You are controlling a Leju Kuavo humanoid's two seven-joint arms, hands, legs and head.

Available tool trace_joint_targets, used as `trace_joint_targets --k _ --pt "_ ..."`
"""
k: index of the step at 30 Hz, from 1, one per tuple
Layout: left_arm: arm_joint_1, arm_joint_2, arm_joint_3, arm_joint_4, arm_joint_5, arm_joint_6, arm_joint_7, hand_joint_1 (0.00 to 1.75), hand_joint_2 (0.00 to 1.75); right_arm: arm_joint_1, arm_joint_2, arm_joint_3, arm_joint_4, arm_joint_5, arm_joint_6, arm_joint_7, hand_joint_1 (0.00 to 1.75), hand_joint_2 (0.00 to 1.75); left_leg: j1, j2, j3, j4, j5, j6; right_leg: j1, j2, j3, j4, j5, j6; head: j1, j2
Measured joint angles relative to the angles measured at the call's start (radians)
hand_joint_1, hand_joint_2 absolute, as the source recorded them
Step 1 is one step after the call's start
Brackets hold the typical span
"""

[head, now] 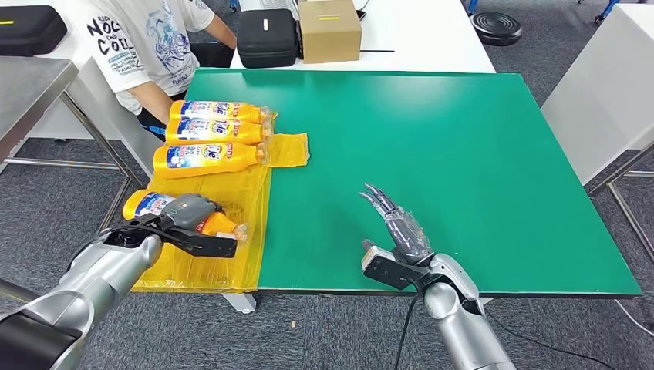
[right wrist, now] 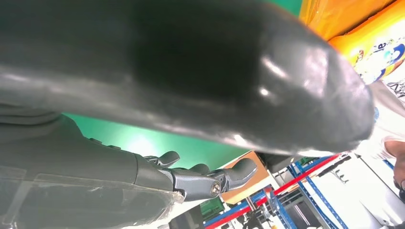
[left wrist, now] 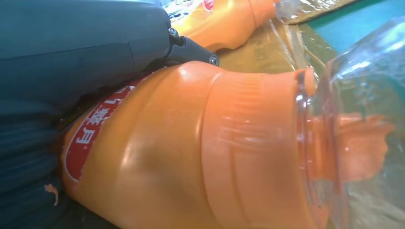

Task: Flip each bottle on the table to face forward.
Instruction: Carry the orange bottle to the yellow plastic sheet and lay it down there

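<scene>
**Left hand on nearest bottle; right hand idle over desk**

1. Desk. The green desk (head: 463, 154) carries a yellow plastic sheet (head: 239, 193) along its left edge. All four bottles lie on their sides on this sheet, with their clear caps toward the green surface.

2. Bottles. Three orange bottles lie side by side at the far end of the sheet: the far bottle (head: 220, 111), the middle bottle (head: 216, 130) just beside it, and the third bottle (head: 207, 158) a little nearer the robot. All three show blue-and-white labels facing up. The nearest bottle (head: 154, 205) lies apart from that group, close to the desk's near edge.

3. Left hand. The left hand (head: 189, 216) rests on top of the nearest bottle, its fingers wrapped across the body between label and cap. In the left wrist view a grey finger bends over the bottle's shoulder, beside a red label panel (left wrist: 95, 129), and the clear cap (left wrist: 353, 133) lies beyond it.

4. Right hand. The right hand (head: 397, 231) hovers above the bare green surface near the desk's front edge, well apart from the bottles. Its fingers (head: 379, 199) are extended, slightly spread, and hold nothing.

5. Surroundings. A person in a white printed shirt (head: 146, 38) sits beyond the desk's far left corner. A black case (head: 267, 37) and a cardboard box (head: 330, 29) stand on a white table behind the desk.
</scene>
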Motion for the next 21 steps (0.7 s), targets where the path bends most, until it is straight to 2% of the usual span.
trace_joint_targets --k 2,3,4,6,7,8,9,21 --pt "-0.007 -0.003 -0.020 0.006 -0.006 -0.003 0.003 1.44 1.75 0.001 0.000 0.000 0.000 -0.001 0.000 0.000 0.00 0.00 0.000 0.000 0.001 0.000 0.000 0.000 0.000 0.000 0.001 0.000 0.000 0.000 0.000 0.000" --pt "-0.010 -0.005 -0.029 0.009 -0.007 -0.005 0.005 1.34 1.75 0.001 0.000 0.000 0.000 -0.001 0.000 0.000 0.00 0.00 0.000 0.000 0.002 0.000 0.000 0.000 0.000 0.000 0.001 0.000 0.000 0.000 0.000 0.000" --pt "-0.013 -0.006 -0.038 0.012 -0.008 -0.008 0.007 1.11 1.75 0.002 0.000 0.000 0.000 -0.001 0.000 0.000 0.00 0.00 0.000 0.000 0.002 0.000 0.000 0.000 0.000 0.000 0.002 0.000 0.000 0.000 0.000 0.000" --pt "-0.017 -0.009 -0.051 0.016 -0.005 -0.013 0.013 0.45 1.75 0.002 0.000 0.000 0.000 0.001 0.000 0.000 0.00 0.00 0.000 0.000 0.003 0.000 0.000 0.000 0.000 0.000 0.003 0.000 0.000 0.000 0.000 0.000" --pt "-0.018 -0.010 -0.055 0.017 -0.001 -0.016 0.015 0.20 1.75 0.003 0.000 0.000 0.000 0.003 -0.001 0.000 0.00 0.00 0.000 0.000 0.004 0.000 0.000 0.000 0.000 0.000 0.003 0.000 0.000 0.000 0.000 0.000" --pt "-0.020 -0.012 -0.059 0.019 0.005 -0.022 0.016 0.07 1.75 0.003 0.000 0.000 0.000 0.006 -0.002 0.001 0.00 0.00 0.000 0.000 0.004 0.000 0.000 0.000 0.000 0.000 0.003 0.000 0.000 0.000 0.000 0.000" --pt "-0.021 -0.013 -0.062 0.020 0.012 -0.030 0.016 0.00 1.75 0.004 0.000 0.000 0.000 0.009 -0.002 0.002 0.00 0.00 0.000 0.000 0.004 0.000 0.000 0.000 0.000 0.000 0.004 0.000 0.000 0.000 0.000 0.000" --pt "-0.036 -0.013 -0.067 0.029 0.104 -0.155 -0.034 0.00 1.75 0.019 0.000 0.000 0.000 0.013 -0.004 0.003 0.00 0.00 0.000 0.000 0.005 0.000 0.000 0.000 0.000 0.000 0.005 0.000 0.000 0.000 0.000 0.000"
